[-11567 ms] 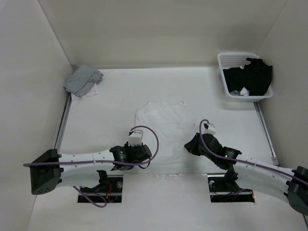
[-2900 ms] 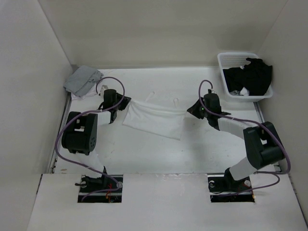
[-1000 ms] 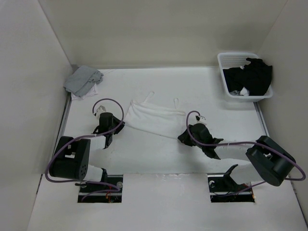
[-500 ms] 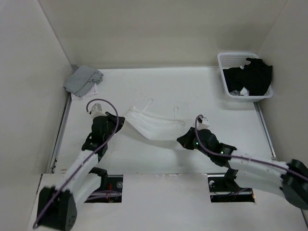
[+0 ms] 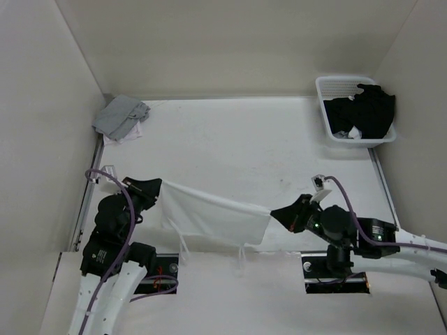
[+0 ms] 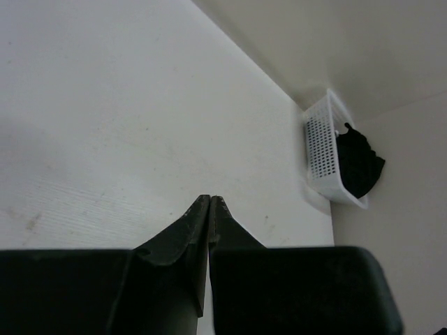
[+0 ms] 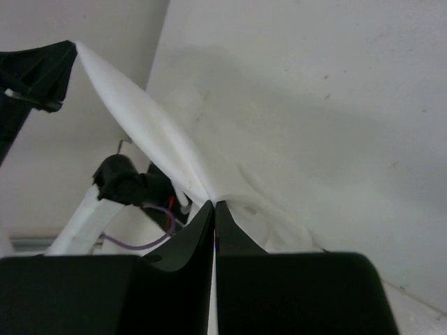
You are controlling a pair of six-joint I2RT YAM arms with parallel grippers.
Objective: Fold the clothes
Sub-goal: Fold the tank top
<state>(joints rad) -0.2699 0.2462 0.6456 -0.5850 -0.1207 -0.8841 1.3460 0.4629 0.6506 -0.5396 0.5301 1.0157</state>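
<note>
While both jaws pinch the white garment (image 5: 209, 215) taut, lower them evenly to lay it flat on the bench (image 5: 244, 139).

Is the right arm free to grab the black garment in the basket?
Probably not: the right gripper is shut on the white garment, stretched across to the left gripper. It must let go first.
</note>
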